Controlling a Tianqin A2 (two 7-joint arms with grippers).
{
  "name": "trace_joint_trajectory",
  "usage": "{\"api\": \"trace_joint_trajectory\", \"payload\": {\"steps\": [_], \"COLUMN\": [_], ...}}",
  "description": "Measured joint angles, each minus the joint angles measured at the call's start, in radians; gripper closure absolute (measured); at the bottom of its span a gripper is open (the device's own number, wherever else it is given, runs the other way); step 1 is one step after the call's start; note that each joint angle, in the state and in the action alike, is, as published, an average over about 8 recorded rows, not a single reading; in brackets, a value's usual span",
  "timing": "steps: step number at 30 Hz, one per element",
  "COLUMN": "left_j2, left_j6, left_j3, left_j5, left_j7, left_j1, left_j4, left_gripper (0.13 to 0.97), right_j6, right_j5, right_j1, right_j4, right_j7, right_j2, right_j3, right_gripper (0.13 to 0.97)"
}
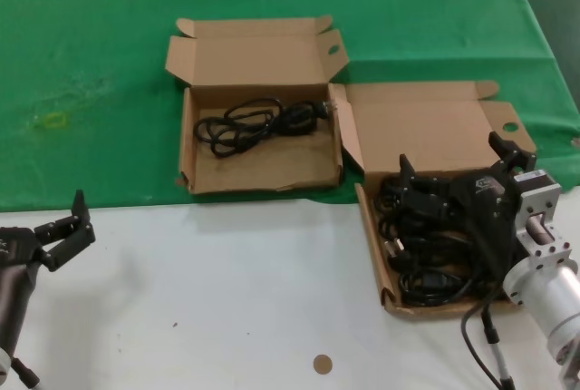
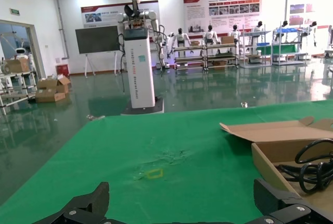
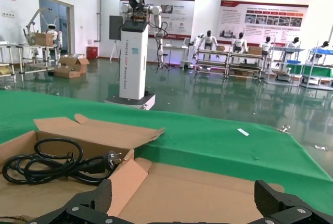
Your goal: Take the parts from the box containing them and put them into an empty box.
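Right gripper (image 1: 453, 165) hovers wide open and empty over the pile of black cables (image 1: 426, 245) in the nearer box (image 1: 372, 227); one cable (image 1: 258, 122) already lies in the farther box (image 1: 258, 177), while the left gripper (image 1: 65, 227) waits open over the white table (image 1: 227, 299). Cables look light, limp and tangle-prone, so bunched loops probably offer a surer hold than a plug.

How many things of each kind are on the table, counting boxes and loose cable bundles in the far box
Cardboard boxes: 2, the far box and the near box under the right tool.
Coiled black cables in the far box: 1.
Cables in the near box: a tangled pile, count cannot be told.
Total countable: 3.
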Motion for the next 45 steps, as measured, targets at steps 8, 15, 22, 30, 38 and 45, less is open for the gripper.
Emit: {"api": "trace_joint_trajectory", "payload": {"steps": [8,15,22,30,38,45], "left_j2": [0.000,0.000,0.000,0.000,0.000,0.000], "left_j6": [0.000,0.000,0.000,0.000,0.000,0.000], "left_j3": [0.000,0.000,0.000,0.000,0.000,0.000], "left_j5": [0.000,0.000,0.000,0.000,0.000,0.000], "left_j7": [0.000,0.000,0.000,0.000,0.000,0.000], "left_j1": [0.000,0.000,0.000,0.000,0.000,0.000], "left_j4": [0.000,0.000,0.000,0.000,0.000,0.000], "left_gripper": [0.132,0.132,0.132,0.132,0.132,0.132], "right_j6": [0.000,0.000,0.000,0.000,0.000,0.000], "right_j5": [0.000,0.000,0.000,0.000,0.000,0.000], "right_j1": [-0.001,-0.001,-0.001,-0.001,-0.001,-0.001], "right_j4": [0.000,0.000,0.000,0.000,0.000,0.000], "right_j7": [0.000,0.000,0.000,0.000,0.000,0.000], "right_j2": [0.000,0.000,0.000,0.000,0.000,0.000], "right_j3": [0.000,0.000,0.000,0.000,0.000,0.000], "right_gripper": [0.129,0.129,0.129,0.129,0.129,0.129]}}
